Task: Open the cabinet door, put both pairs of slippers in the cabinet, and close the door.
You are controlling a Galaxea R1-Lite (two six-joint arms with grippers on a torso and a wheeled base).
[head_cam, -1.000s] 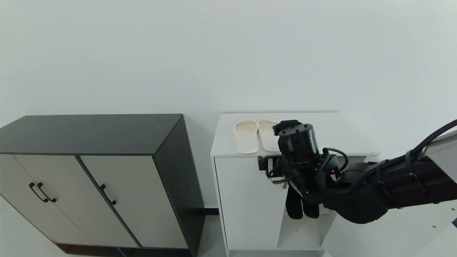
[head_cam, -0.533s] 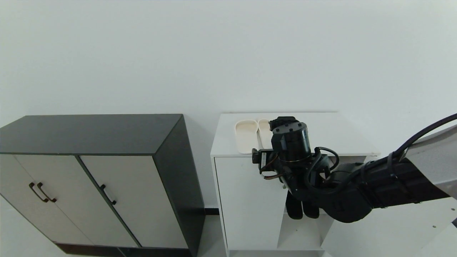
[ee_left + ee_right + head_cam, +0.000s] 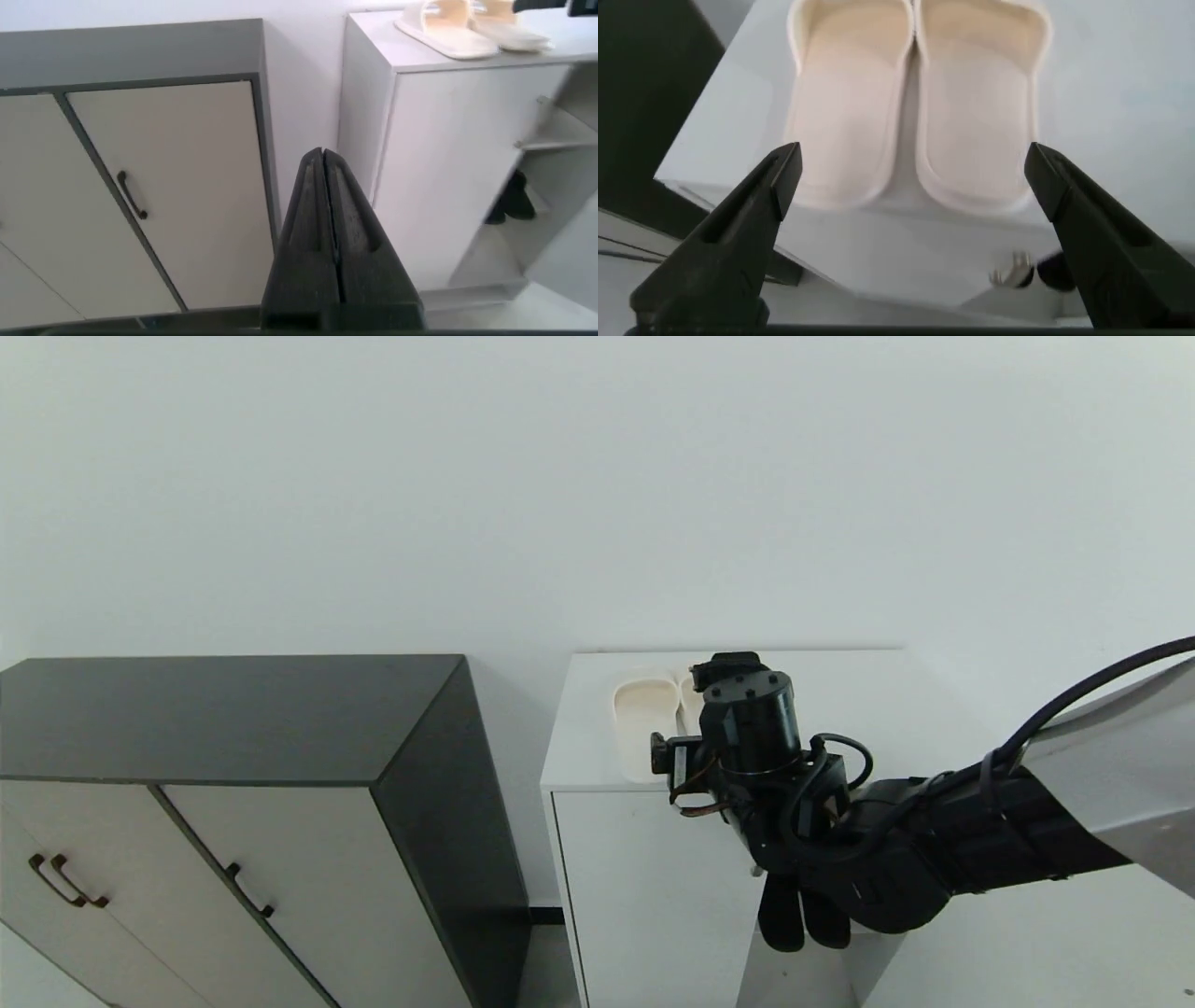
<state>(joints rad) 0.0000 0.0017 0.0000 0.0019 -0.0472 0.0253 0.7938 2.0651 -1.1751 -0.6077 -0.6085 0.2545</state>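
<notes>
A matte black cabinet (image 3: 233, 709) with flat pale doors faces the left gripper (image 3: 324, 163), whose ribbed fingers are pressed together on nothing. Directly beneath the right gripper (image 3: 915, 159), its 2 wedge-shaped fingers spread wide, 2 smooth cream slippers (image 3: 848, 103) lie side by side atop the white cabinet (image 3: 644, 887). 2 black slippers (image 3: 512, 198) sit lower, in its open compartment.

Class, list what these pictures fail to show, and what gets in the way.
Head view: the right arm hides much of the cream slippers and the dark slippers' upper ends.
Right wrist view: the frame edge cuts off the cream slippers' far ends.
Left wrist view: the dark slippers are too small and shadowed for detail.
</notes>
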